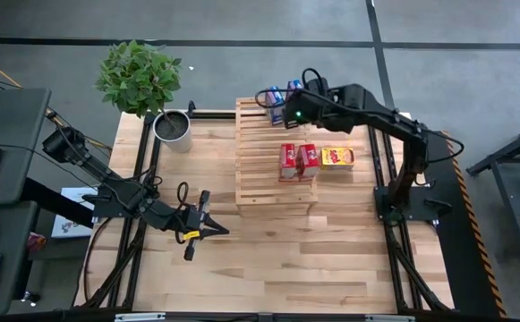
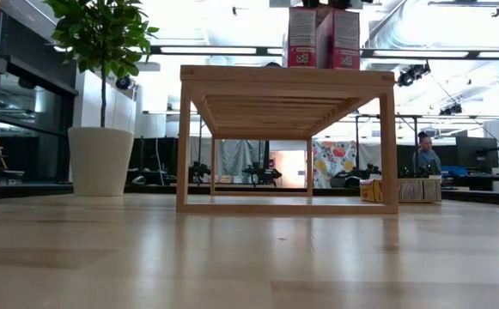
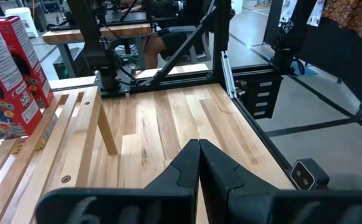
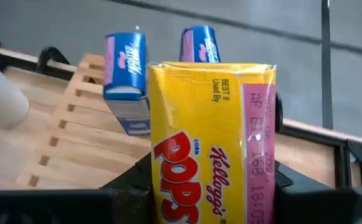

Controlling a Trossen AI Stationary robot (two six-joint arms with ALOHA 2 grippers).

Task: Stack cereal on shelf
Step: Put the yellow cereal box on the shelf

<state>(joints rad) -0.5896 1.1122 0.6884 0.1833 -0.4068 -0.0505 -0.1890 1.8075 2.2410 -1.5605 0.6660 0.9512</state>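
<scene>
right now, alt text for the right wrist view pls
The right gripper holds a yellow cereal box upright, filling the frame. Behind it, two blue boxes stand on the slatted wooden shelf.

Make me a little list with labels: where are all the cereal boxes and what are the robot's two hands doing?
right hand: shut on a yellow box, over the shelf's far end
blue boxes: two, upright at that far end
red boxes: two, standing on the shelf
other yellow box: beside the red ones, at the shelf's edge
left hand: shut, empty, over the table
</scene>
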